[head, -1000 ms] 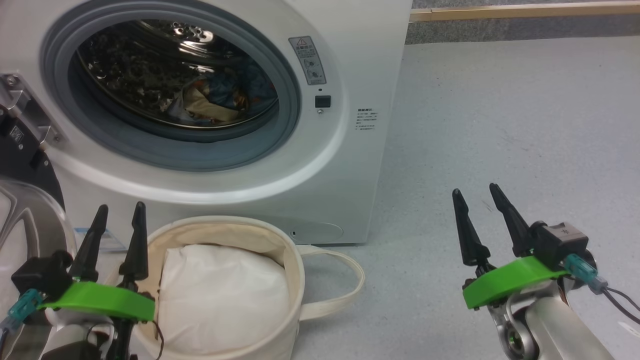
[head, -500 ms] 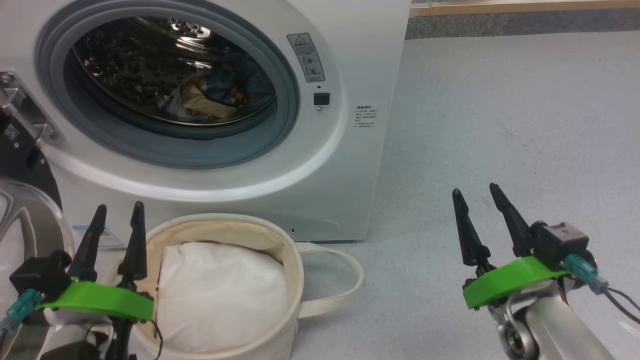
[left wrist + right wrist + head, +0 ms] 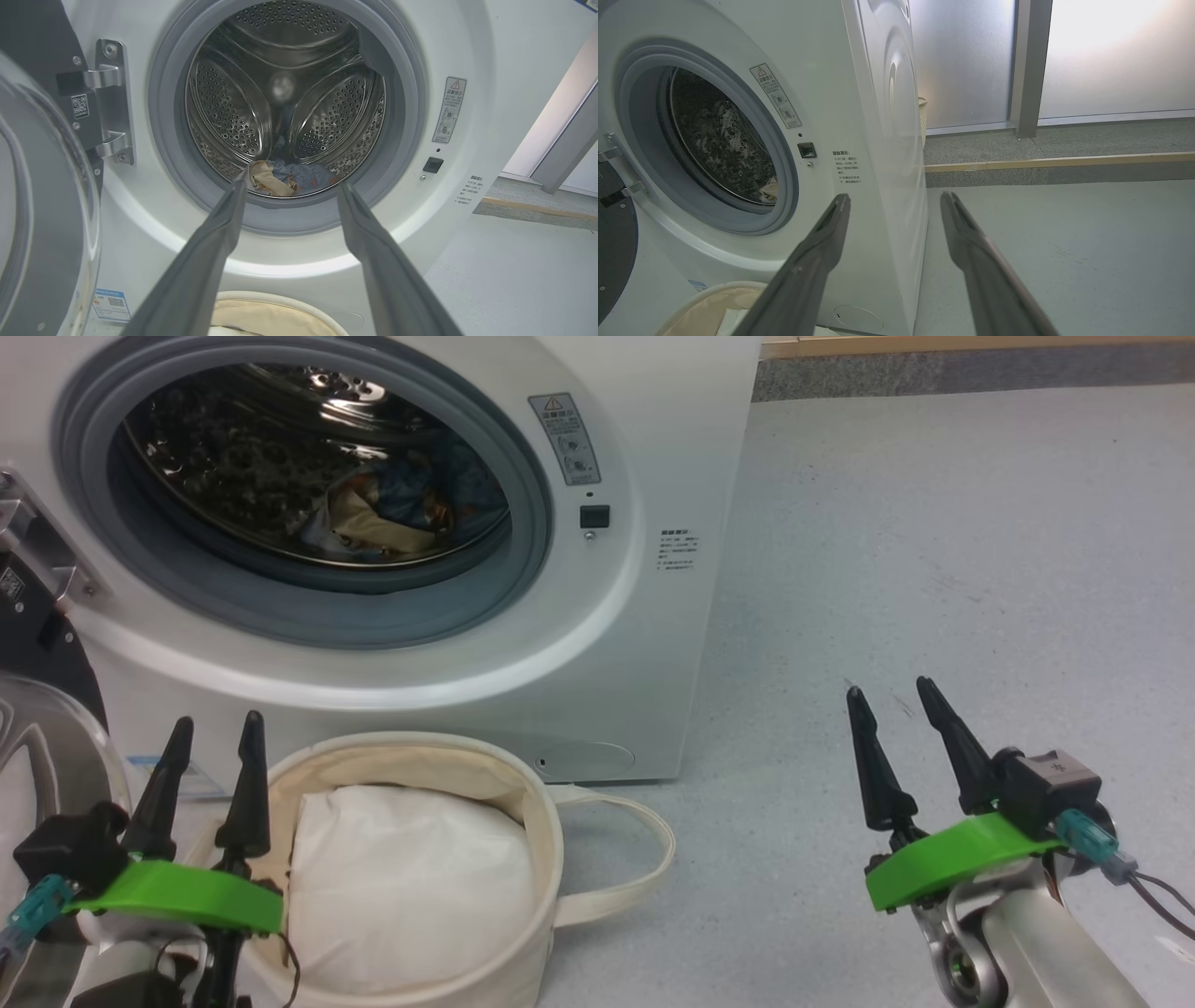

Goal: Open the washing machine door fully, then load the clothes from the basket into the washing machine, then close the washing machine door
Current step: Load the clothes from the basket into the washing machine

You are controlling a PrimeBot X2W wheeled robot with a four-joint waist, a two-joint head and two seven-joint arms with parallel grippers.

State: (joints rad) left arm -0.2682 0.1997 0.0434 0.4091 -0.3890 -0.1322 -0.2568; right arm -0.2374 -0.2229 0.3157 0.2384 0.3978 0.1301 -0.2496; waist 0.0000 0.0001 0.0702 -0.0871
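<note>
The white washing machine (image 3: 644,644) stands with its drum mouth uncovered. Its door (image 3: 37,728) is swung out to the left, and in the left wrist view the door (image 3: 42,224) shows its glass bulge. The patterned blue, cream and orange clothes (image 3: 392,513) lie inside the drum, also seen as clothes (image 3: 289,177) between the finger tips. Below the machine sits the cream basket (image 3: 523,793), holding a plain white bundle (image 3: 411,887). My left gripper (image 3: 212,721) hovers open at the basket's left rim. My right gripper (image 3: 889,685) is open over bare floor to the right, holding nothing.
Grey floor (image 3: 934,541) stretches right of the machine. A wooden strip (image 3: 1059,162) and frosted glass panels (image 3: 1111,56) border it at the back. The door hinge (image 3: 110,102) sits left of the drum mouth. A loop handle (image 3: 644,868) of the basket sticks out from its right side.
The whole head view has shifted slightly, so the machine and basket sit a little higher and further left in it. Both grippers stay open and empty.
</note>
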